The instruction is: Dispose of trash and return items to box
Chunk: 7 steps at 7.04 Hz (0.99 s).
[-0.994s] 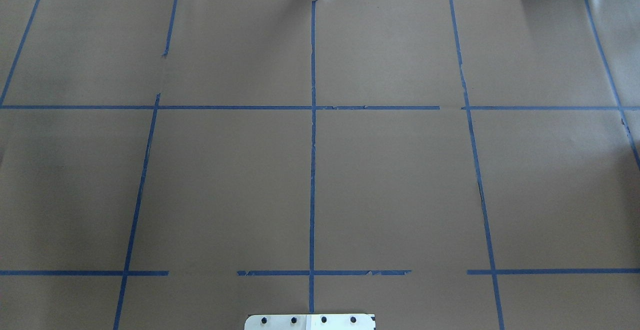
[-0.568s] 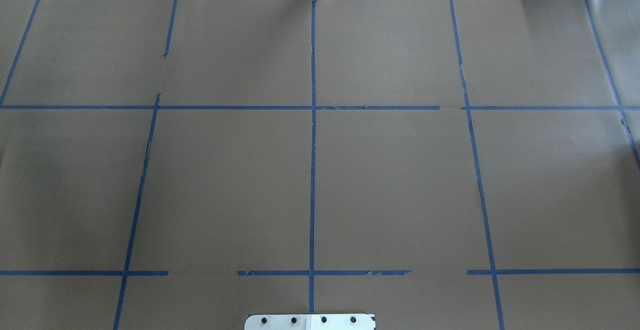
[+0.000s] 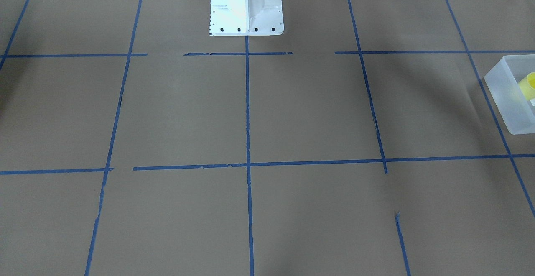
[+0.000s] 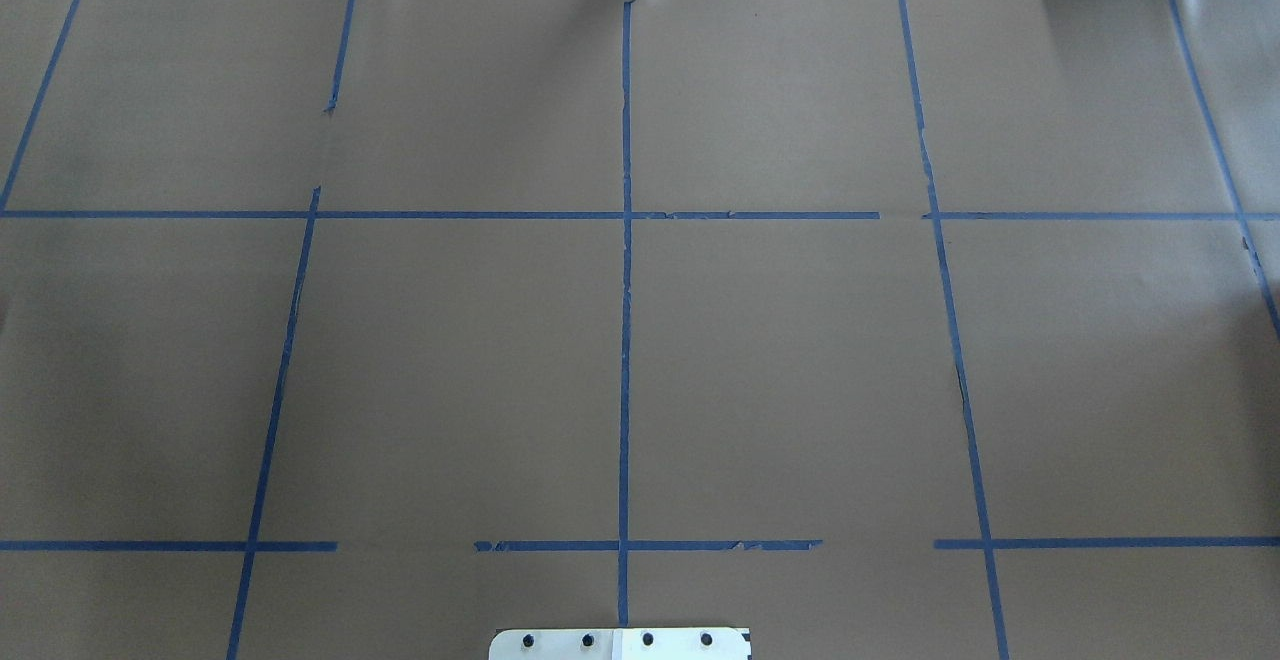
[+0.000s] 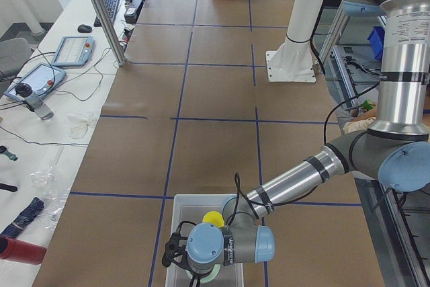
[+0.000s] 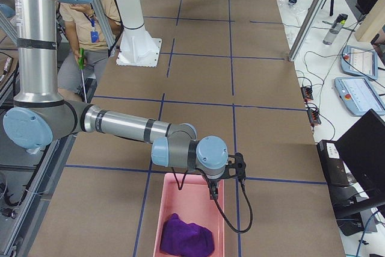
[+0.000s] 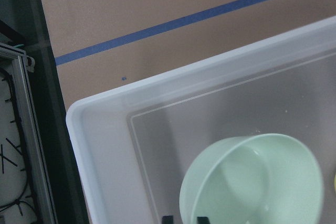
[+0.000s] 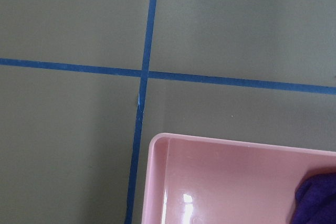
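The frosted white box (image 5: 181,216) stands at the table's end on my left; it also shows in the front view (image 3: 503,94) and the left wrist view (image 7: 105,129). The yellow cup (image 5: 213,219) lies inside it, also seen in the front view (image 3: 527,84). My left gripper (image 7: 183,219) hangs over the box (image 5: 176,250). Its fingertips (image 7: 167,219) stand close together astride the rim of a pale green cup (image 7: 252,182) inside the box. My right gripper (image 6: 225,179) hovers over a pink bin; I cannot tell whether it is open.
The pink bin (image 6: 186,215) at the table's right end holds a purple cloth (image 6: 186,239); both show in the right wrist view, the bin (image 8: 226,182) and the cloth (image 8: 317,198). The white robot base (image 3: 245,6) stands mid-table. Brown paper with blue tape lines (image 4: 625,340) covers the table.
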{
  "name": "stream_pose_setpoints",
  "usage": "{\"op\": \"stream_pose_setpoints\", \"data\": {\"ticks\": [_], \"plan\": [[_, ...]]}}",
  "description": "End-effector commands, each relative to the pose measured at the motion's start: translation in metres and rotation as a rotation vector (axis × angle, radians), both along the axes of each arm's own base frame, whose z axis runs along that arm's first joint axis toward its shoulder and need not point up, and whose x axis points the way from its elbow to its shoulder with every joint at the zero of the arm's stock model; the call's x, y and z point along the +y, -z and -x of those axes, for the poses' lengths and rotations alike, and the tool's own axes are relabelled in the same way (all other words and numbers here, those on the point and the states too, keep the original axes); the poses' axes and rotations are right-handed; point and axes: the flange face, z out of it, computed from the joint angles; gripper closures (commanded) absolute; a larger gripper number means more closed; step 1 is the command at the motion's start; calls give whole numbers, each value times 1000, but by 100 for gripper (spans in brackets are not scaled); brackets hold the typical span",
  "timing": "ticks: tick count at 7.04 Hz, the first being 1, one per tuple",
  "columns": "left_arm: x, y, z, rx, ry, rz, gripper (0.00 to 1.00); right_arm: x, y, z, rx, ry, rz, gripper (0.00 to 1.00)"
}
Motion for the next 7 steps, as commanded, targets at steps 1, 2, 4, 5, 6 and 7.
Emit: {"op": "stream_pose_setpoints", "data": {"ticks": [1, 2, 4, 5, 6, 7], "plan": [[-30, 99, 4, 32, 72, 11, 0, -7, 22, -1, 5, -6, -20, 0], [-40, 174, 2, 80, 112, 21, 0, -12, 50, -1, 4, -4, 1, 0], [-32, 255, -16, 94, 124, -6, 0, -11, 85, -2, 11, -4, 19, 0], [-37, 275, -37, 103, 110, -11, 0, -12, 86, 0, 11, -6, 22, 0], [-41, 299, -68, 119, 98, 0, 0, -14, 87, 8, 7, -9, 43, 0], [-42, 306, -87, 133, 91, 20, 0, -16, 91, 13, 5, -10, 48, 0]]}}
